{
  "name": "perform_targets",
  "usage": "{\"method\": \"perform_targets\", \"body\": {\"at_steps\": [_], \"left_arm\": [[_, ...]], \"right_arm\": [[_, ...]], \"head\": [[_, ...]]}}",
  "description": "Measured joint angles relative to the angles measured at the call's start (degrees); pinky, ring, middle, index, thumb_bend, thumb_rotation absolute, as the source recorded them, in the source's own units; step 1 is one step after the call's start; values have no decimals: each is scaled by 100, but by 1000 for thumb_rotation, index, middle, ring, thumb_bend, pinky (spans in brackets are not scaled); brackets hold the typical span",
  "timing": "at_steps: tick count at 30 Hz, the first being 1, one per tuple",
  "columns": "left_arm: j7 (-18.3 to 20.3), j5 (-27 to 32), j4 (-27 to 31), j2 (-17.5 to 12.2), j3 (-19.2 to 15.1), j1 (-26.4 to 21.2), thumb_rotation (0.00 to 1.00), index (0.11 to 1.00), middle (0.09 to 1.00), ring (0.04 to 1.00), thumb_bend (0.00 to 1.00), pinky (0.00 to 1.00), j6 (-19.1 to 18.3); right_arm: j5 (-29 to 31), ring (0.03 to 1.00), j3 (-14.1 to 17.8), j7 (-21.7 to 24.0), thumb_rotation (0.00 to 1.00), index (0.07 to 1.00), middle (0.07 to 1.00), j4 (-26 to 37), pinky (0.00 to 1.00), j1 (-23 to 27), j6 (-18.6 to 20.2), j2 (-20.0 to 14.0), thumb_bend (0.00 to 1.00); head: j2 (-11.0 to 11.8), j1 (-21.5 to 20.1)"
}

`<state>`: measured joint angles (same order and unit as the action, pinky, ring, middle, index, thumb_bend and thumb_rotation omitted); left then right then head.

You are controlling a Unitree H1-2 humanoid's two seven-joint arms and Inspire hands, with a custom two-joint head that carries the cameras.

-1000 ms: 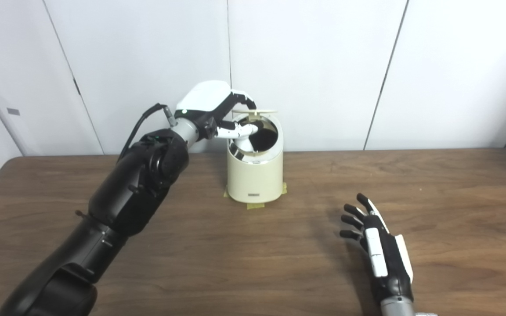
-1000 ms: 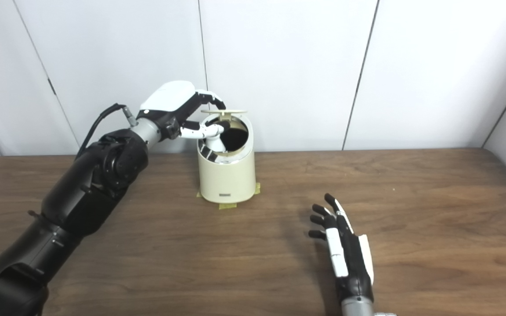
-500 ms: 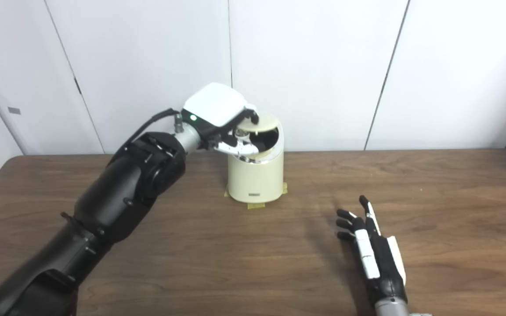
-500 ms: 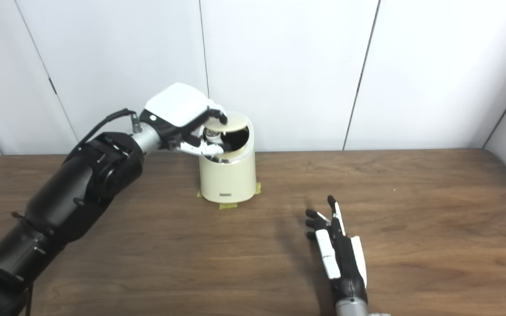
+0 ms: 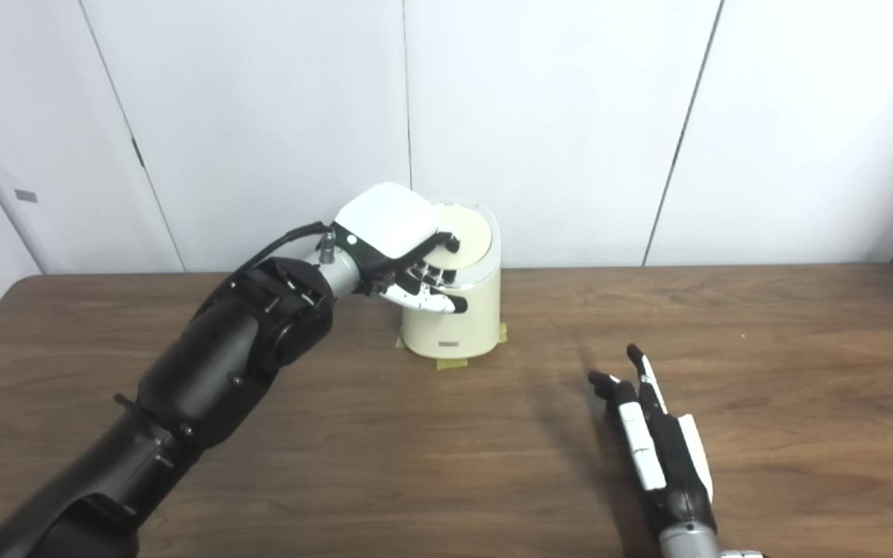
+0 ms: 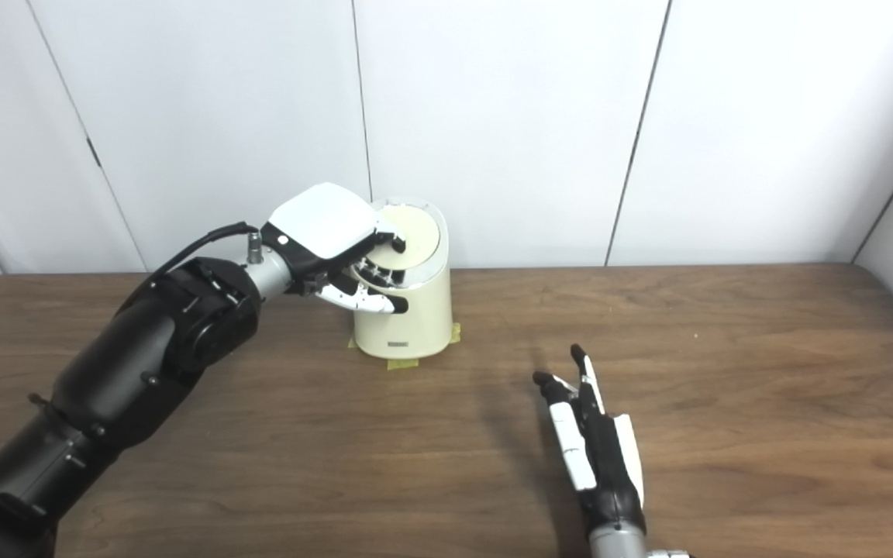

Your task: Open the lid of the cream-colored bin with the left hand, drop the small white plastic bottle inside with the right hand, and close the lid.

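Note:
The cream-colored bin (image 5: pixel 453 318) stands at the back middle of the table, its base taped down. Its round lid (image 5: pixel 467 236) lies flat in the bin's slanted top. My left hand (image 5: pixel 404 248) rests over the lid's left edge, fingers curled loosely on the rim and holding nothing. My right hand (image 5: pixel 656 442) hovers low over the table at the front right, fingers stretched out and empty. No small white bottle shows anywhere in either view.
The brown wooden table (image 5: pixel 803 349) runs to a white panelled wall (image 5: pixel 570 116) just behind the bin. Yellow tape tabs (image 5: pixel 450 362) stick out under the bin's base. My left arm (image 5: pixel 214 372) crosses the table's left half.
The lid has swung down from upright to flat, covering the dark opening. My left hand came down with it. My right hand drew its fingers closer together and shifted slightly.

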<state>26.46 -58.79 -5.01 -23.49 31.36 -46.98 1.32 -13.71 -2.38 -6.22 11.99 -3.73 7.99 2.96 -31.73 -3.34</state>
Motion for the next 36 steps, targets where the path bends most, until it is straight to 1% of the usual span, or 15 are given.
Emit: {"method": "perform_targets", "body": {"at_steps": [2,4,7,10,12,14,18,21,28,32,36], "left_arm": [[89,-78,1,29,5,0,870,870,858,878,642,891,-21],[222,-217,7,59,47,-1,933,903,887,908,646,919,-66],[406,-482,56,121,127,-4,958,918,906,928,653,925,-220],[540,-673,58,185,176,-6,962,923,918,938,656,929,-281],[582,-765,59,191,217,-6,956,919,916,938,658,924,-287],[620,-898,71,185,288,-5,987,907,919,943,664,919,-275],[631,-1162,153,183,401,-5,1000,869,909,939,682,908,-235],[631,-1319,181,192,437,-5,1000,862,903,937,693,903,-237],[726,-1342,249,210,384,18,1000,867,893,928,697,919,-244],[791,-1289,380,210,229,98,996,858,883,925,687,920,-250],[847,-1135,443,210,55,132,993,853,878,910,665,900,-247]], "right_arm": [[25,836,-1,0,1000,978,805,9,840,0,23,0,544],[31,852,-4,0,1000,978,814,30,894,0,55,0,560],[27,865,-9,0,1000,975,819,123,933,0,114,1,588],[-21,862,-28,-1,1000,973,823,140,930,0,233,3,606],[-24,867,-35,-1,1000,976,827,143,912,-1,262,6,599],[-21,866,-34,0,1000,977,828,163,908,-1,264,5,604],[-23,853,-50,0,1000,977,822,191,883,-1,284,9,606],[-22,853,-62,0,1000,979,819,192,869,-1,285,8,593],[60,841,-73,17,1000,984,821,193,822,0,290,5,573],[54,843,-94,17,1000,985,820,193,837,0,290,1,584],[34,845,-99,17,1000,984,819,193,846,1,291,-14,579]], "head": [[-18,-9],[-18,-9],[-35,-26],[-70,-35],[-88,-35],[-88,-35],[-97,-53],[-97,-53],[-123,-62],[-141,-70],[-141,-70]]}}
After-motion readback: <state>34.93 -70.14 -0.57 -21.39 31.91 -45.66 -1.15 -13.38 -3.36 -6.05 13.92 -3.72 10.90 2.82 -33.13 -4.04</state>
